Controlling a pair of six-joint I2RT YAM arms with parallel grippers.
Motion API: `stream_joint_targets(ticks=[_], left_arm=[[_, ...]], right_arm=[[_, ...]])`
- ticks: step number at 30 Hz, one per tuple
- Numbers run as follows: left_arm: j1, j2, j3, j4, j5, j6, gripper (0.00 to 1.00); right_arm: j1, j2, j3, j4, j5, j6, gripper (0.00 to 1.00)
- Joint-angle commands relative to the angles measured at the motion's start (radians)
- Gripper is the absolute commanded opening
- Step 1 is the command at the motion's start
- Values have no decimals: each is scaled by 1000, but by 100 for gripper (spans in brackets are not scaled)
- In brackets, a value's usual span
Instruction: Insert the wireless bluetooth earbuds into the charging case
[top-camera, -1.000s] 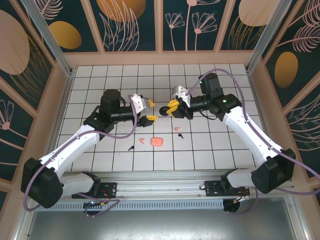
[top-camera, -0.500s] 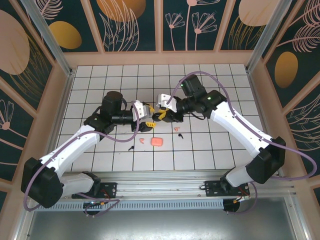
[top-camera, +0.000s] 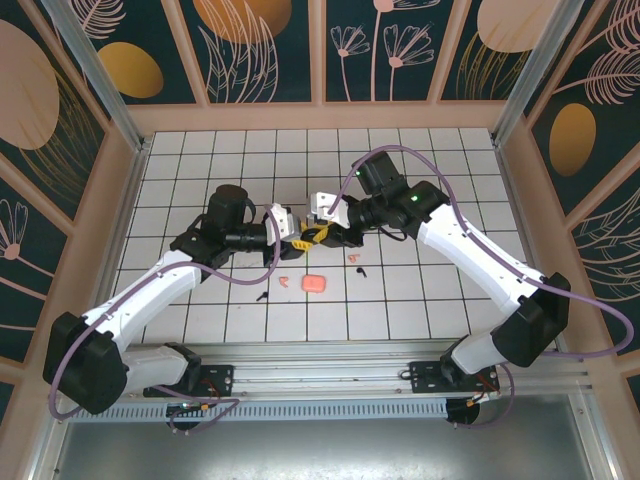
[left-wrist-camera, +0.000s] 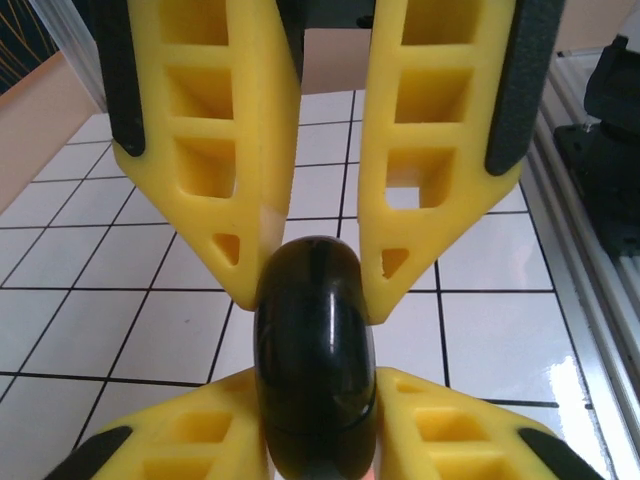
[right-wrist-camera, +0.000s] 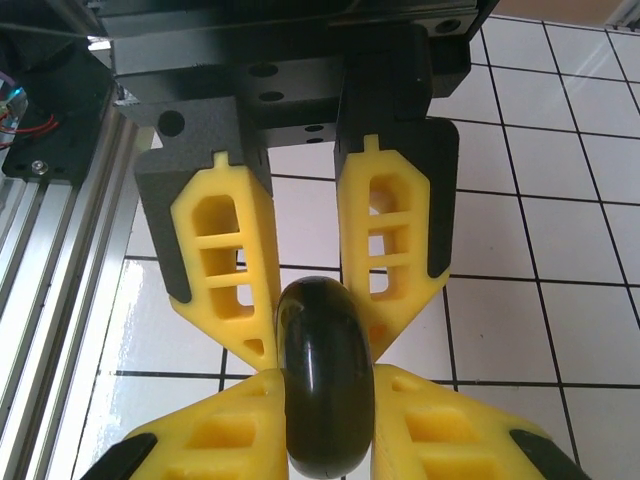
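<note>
A glossy black charging case (left-wrist-camera: 314, 330) hangs above the table between my two grippers, which meet tip to tip at mid-table. The left gripper (top-camera: 298, 241) has its yellow fingers pressed on both sides of the case (right-wrist-camera: 322, 420). From the opposite side, the right gripper (top-camera: 319, 234) clamps the same case. On the tiles below lie a pink earbud (top-camera: 284, 281), a black earbud (top-camera: 262, 296), and another pink (top-camera: 353, 258) and black (top-camera: 360, 269) pair. A closed pink charging case (top-camera: 314, 284) rests between them.
The tiled table (top-camera: 450, 300) is walled by wooden panels. An aluminium rail (top-camera: 330, 352) runs along the near edge by the arm bases.
The right arm has swung left with the black case to meet the left gripper. The left gripper's fingers have closed onto the case.
</note>
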Motion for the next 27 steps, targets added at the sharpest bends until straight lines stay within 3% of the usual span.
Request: stream_joint_targets(ticks=[1, 3, 6, 9, 19, 27], left_arm=[[1, 8, -7, 2, 18, 13, 22], [1, 6, -7, 1, 15, 15, 19], [1, 4, -16, 19, 32, 4, 19], [1, 3, -29, 67, 67, -31, 19], [1, -1, -42, 133, 120, -79, 18], [1, -6, -63, 188, 145, -121, 18]], right_arm=[[14, 3, 42, -19, 13, -13, 21], [15, 2, 41, -14, 16, -10, 23], [14, -6, 19, 20, 29, 19, 39], [14, -16, -7, 54, 42, 35, 44], [-39, -57, -58, 146, 24, 90, 44], [-123, -93, -117, 258, -62, 177, 44]])
